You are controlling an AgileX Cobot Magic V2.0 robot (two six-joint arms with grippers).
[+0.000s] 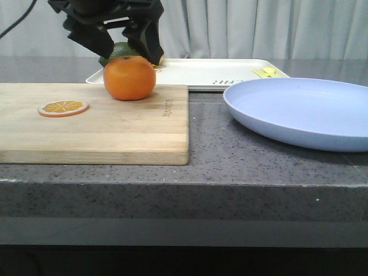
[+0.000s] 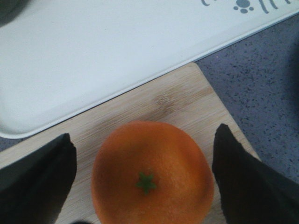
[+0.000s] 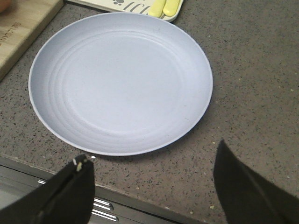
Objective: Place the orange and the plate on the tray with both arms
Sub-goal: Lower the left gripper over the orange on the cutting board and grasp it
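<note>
The orange [image 1: 129,77] sits at the far end of a wooden cutting board, its green stem up [image 2: 152,172]. My left gripper [image 1: 131,54] hangs open just above it, a black finger on each side with a gap to the fruit [image 2: 145,135]. The pale blue plate [image 1: 299,109] lies flat on the counter at the right [image 3: 119,81]. My right gripper [image 3: 153,156] is open over the counter's front edge, just short of the plate's near rim; it does not show in the front view. The cream-white tray [image 1: 190,72] lies behind the board and plate [image 2: 93,56].
The cutting board [image 1: 92,123] carries a thin orange slice [image 1: 63,107] at the left. A green fruit [image 1: 118,50] peeks out behind the orange. Yellow pieces [image 1: 267,72] lie at the tray's right end [image 3: 164,7]. The counter drops off at the front.
</note>
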